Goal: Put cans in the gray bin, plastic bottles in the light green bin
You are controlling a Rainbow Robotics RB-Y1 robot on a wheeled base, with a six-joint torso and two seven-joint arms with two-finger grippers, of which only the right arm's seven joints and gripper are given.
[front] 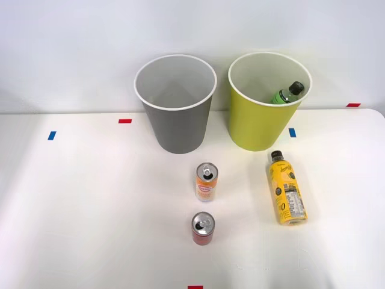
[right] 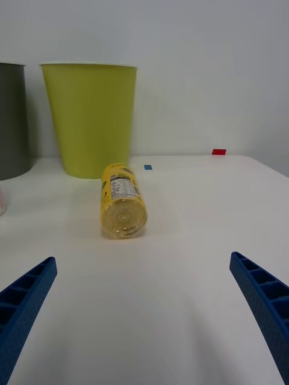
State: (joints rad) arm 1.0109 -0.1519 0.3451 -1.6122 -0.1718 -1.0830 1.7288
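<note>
Right gripper released, fingers spread wide, holding nothing.
Yellow-labelled plastic bottle lies at frame right, below the lime round bin; green bottle inside.

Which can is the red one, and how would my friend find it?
Start at the gray bin at the back of the white table. Two cans stand upright in front of it, one behind the other. The dark red can is the nearer, unlike the orange-and-white can.

Green bottle leans inside the light green bin; yellow bottle lies before it; both cans stand upright before the gray bin.
</note>
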